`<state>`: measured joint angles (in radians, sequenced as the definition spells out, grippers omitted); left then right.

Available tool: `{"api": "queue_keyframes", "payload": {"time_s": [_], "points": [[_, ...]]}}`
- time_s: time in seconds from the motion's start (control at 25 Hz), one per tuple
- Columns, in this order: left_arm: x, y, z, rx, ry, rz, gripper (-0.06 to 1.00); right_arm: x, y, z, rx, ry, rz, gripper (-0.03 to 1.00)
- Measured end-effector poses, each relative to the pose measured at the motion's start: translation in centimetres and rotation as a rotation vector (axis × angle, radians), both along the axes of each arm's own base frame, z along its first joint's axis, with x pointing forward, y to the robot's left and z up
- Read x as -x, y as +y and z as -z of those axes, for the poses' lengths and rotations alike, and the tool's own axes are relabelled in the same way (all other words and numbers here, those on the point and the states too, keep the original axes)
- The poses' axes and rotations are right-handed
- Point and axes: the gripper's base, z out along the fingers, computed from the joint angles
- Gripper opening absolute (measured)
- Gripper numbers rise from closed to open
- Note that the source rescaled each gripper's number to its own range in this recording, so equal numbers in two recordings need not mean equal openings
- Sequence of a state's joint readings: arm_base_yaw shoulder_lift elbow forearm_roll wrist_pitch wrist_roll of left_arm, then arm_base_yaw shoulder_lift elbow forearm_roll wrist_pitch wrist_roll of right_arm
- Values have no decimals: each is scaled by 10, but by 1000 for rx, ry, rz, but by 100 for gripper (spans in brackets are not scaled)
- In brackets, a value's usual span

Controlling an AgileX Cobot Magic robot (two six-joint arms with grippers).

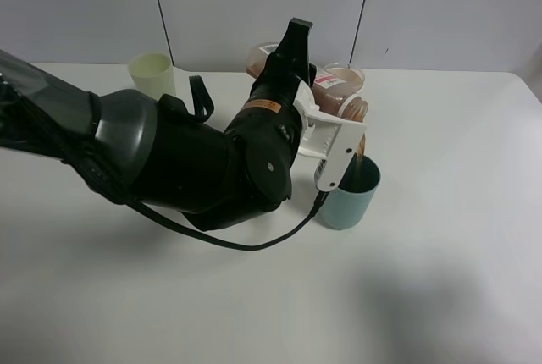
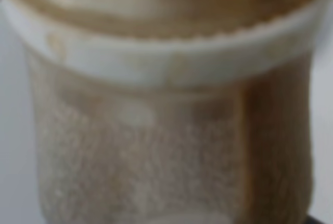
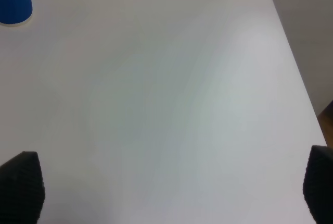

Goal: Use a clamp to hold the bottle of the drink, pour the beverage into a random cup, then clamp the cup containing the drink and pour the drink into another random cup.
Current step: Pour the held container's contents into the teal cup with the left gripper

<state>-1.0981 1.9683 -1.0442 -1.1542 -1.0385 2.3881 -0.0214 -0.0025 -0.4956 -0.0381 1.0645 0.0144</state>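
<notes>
1. The white desk (image 1: 440, 279) carries everything. The action sits a little toward 1 o'clock of its middle.
2. The left arm (image 1: 169, 152), bulky and black, reaches in from 9 o'clock across the centre. It is by far the nearer arm to the pour.
3. The left tool (image 1: 339, 140), with white jaws, is clamped on the bottle of the drink (image 1: 337, 86) and rolled over to tip it.
4. The teal cup (image 1: 349, 195) stands upright at 6 o'clock of that tool, just beside and below it.
5. The bottle lies at 12 o'clock of the tool, pink label up. Its long axis slants with the base toward 10 and the neck dropping toward 5 o'clock. The mouth sits above the rim of the teal cup on its 12 o'clock side. I judge that any further tilt turns on this lip-over-rim line.
6. A pale yellow-green tumbler (image 1: 152, 74) stands well apart at 10 o'clock, untouched.
7. The blue-banded cup (image 3: 13, 2) shows only in the right wrist view, well apart from the right tool (image 3: 169, 187). That tool's black tips stand wide apart and hold nothing.
8. The beverage (image 1: 362, 158) looks like a thin brown streak falling from the neck into the teal cup. More of it fills the bottle in the left wrist close-up.
</notes>
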Motion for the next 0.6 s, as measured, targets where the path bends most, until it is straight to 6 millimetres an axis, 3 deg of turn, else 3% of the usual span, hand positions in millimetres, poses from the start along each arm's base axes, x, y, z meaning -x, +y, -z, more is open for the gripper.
{"api": "queue_keyframes", "payload": {"time_s": [0.6], "points": [[0,0,-1,-2,-9,0,2,0,0,0,0,0,0,100]]}}
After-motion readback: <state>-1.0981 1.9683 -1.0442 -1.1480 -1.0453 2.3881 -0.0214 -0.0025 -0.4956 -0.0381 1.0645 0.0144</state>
